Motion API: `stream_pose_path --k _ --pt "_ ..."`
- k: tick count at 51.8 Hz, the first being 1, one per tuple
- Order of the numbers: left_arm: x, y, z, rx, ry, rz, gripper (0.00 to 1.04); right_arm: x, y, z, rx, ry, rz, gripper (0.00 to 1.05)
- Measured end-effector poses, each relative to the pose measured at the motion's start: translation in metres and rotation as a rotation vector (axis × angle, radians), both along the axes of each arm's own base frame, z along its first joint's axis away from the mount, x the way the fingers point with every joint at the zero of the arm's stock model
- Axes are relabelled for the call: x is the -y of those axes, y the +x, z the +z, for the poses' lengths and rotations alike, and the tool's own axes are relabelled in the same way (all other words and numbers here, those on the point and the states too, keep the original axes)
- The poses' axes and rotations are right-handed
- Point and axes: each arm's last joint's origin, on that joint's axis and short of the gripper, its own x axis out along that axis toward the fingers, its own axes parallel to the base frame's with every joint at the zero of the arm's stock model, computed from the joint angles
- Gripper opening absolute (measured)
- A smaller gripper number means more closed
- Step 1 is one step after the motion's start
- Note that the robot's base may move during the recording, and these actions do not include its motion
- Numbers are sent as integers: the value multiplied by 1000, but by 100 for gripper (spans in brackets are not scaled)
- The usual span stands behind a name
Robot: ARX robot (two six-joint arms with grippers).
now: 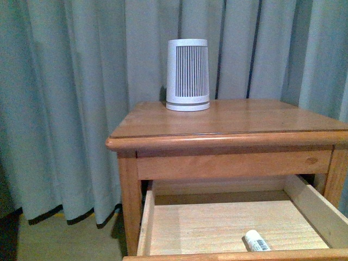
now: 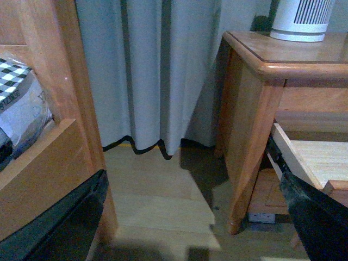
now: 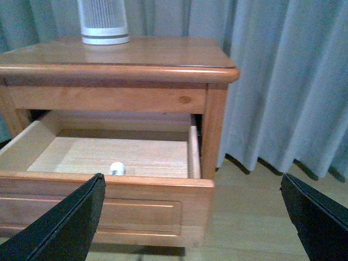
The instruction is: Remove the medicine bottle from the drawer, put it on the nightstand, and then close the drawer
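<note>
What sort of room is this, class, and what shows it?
Probably a bedroom: a wooden nightstand with its drawer pulled open, floor-length curtains behind it, and a small medicine bottle lying in the drawer.

The nightstand (image 1: 228, 122) was honey-brown and glossy, and its drawer (image 1: 217, 225) was pale wood inside, with fine grain lines. The medicine bottle (image 1: 257, 240) was white, its label greyish with small dark marks. The device (image 1: 187, 75) on top was white with dark vertical stripes. The curtain (image 1: 65, 109) was grey-blue, its hem black. My right gripper (image 3: 191, 182) had black fingers (image 3: 60, 228).
</note>
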Motion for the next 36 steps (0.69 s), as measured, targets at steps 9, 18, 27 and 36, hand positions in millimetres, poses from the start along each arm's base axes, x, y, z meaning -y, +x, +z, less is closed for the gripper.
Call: stream_pose_path --k 9,18,27,36 --pt "0 0 0 0 0 -2 98 -4 20 15 -60 5 -303 98" --pt "0 0 0 0 0 -1 98 -10 80 55 -144 9 -257 98" --pt "0 0 0 0 0 -2 98 -19 152 61 -420 28 -132 98" --pt "0 0 0 0 0 -2 98 -33 221 42 -619 7 -78 98"
